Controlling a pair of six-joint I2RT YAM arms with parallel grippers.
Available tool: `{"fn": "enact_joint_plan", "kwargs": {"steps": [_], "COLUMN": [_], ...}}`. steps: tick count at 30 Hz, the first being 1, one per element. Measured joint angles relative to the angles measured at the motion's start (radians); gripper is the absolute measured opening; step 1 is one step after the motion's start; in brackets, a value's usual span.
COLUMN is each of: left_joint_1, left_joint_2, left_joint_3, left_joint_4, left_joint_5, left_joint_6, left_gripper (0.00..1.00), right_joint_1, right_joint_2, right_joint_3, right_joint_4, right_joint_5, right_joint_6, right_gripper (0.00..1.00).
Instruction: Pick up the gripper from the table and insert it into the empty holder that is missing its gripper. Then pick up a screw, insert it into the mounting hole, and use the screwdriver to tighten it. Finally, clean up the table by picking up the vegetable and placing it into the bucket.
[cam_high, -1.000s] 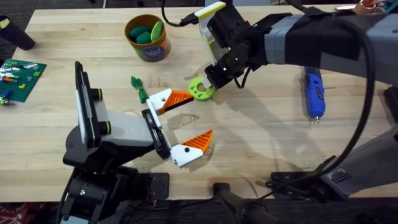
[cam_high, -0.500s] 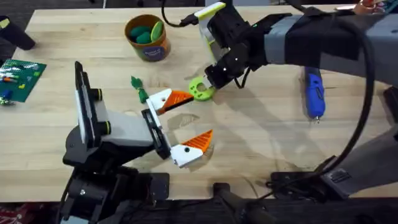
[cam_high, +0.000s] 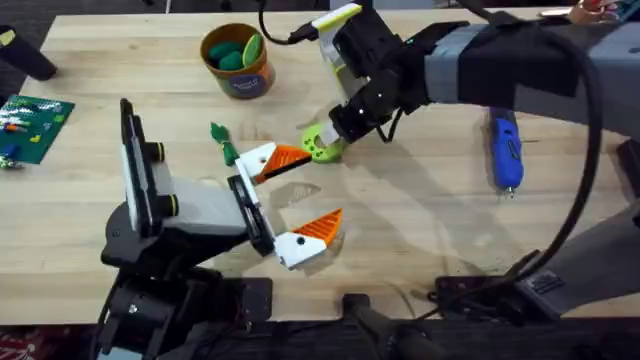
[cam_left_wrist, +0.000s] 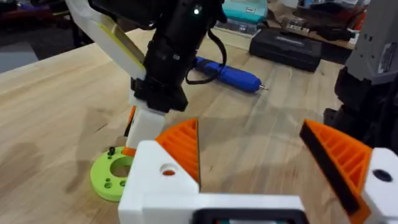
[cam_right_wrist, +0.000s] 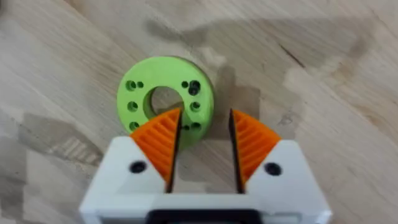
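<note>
Hovering over a flat lime-green plastic ring with small holes (cam_right_wrist: 166, 99), which lies on the pale wooden desk (cam_high: 420, 220) beside the left tool's upper orange tip, the right tool (cam_right_wrist: 202, 146) has its white, orange-padded fingers parted by a narrow gap and holds nothing. The left tool (cam_high: 300, 195) rests at the desk's middle with its two fingers spread wide and empty. Outward, the slender dark-green toy vegetable (cam_high: 222, 143) lies just left of that tool, the round orange-brown bucket (cam_high: 237, 60) stands at the far edge with teal and green pieces inside, and the blue pen-shaped screwdriver (cam_high: 503, 148) lies well apart to the right.
</note>
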Motion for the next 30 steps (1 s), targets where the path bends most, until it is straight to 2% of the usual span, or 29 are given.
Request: {"fn": "enact_joint_plan", "kwargs": {"steps": [5, 10, 15, 22, 27, 30], "left_joint_1": [0.0, 0.0, 0.0, 0.0, 0.0, 0.0], "left_joint_2": [0.0, 0.0, 0.0, 0.0, 0.0, 0.0], "left_joint_3": [0.0, 0.0, 0.0, 0.0, 0.0, 0.0], "left_joint_4": [0.0, 0.0, 0.0, 0.0, 0.0, 0.0], "left_joint_5": [0.0, 0.0, 0.0, 0.0, 0.0, 0.0], "left_joint_6": [0.0, 0.0, 0.0, 0.0, 0.0, 0.0], "left_gripper": [0.983, 0.983, 0.983, 0.983, 0.983, 0.983], "right_joint_1": [0.0, 0.0, 0.002, 0.015, 0.016, 0.016], "right_joint_2": [0.0, 0.0, 0.0, 0.0, 0.0, 0.0], "right_joint_3": [0.0, 0.0, 0.0, 0.0, 0.0, 0.0], "right_joint_4": [0.001, 0.01, 0.085, 0.173, 0.171, 0.166], "right_joint_5": [0.0, 0.0, 0.0, 0.0, 0.0, 0.0], "right_joint_6": [0.002, 0.003, 0.004, 0.004, 0.002, 0.003], "right_gripper": [0.601, 0.64, 0.659, 0.604, 0.46, 0.424]}}
